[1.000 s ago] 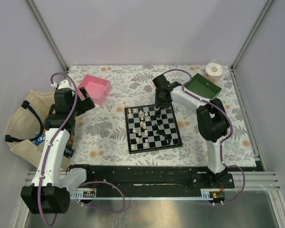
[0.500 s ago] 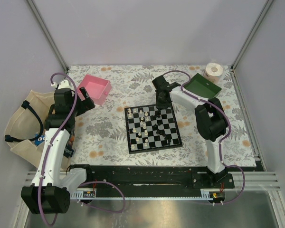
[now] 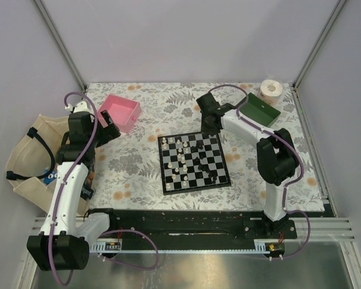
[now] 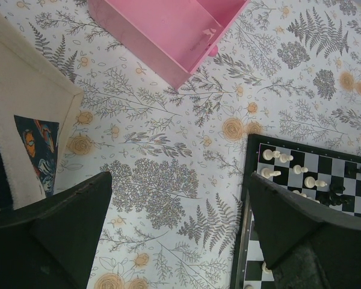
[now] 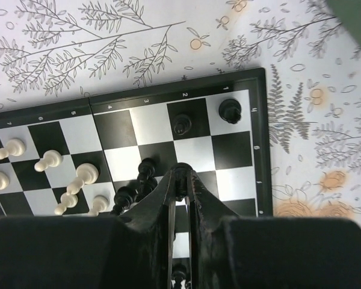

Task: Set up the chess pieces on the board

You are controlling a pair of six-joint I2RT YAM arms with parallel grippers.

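Floral-print worktop (image 3: 138, 162) inside grey walls, board (image 3: 194, 161) roughly mid-surface.

Chess pieces (image 3: 189, 158) are all on the board except a black one in the right claw, and not in starting rows. The cream ones (image 5: 78, 174) are scattered over its left half, standing upright. The black ones (image 5: 132, 194) are bunched near the middle, and two black men (image 5: 230, 110) stand alone on the far row by the far-right corner.

Right claw (image 5: 180, 174) hangs over the board's far-right area, just short of those two men. Its fingers are pinched to a thin slit. A black piece is held at the tips. The black bunch sits just left of the tips.

Left claw (image 4: 179, 180) hovers over bare worktop left of the board. Its fingers are spread wide, with nothing between them and nothing touched.

Pink tray (image 3: 121, 112) sits beyond the board's far-left corner. Green tray (image 3: 259, 108) sits beyond the far-right corner. Cloth bag (image 3: 24, 156) lies well left of the board, off the worktop edge.
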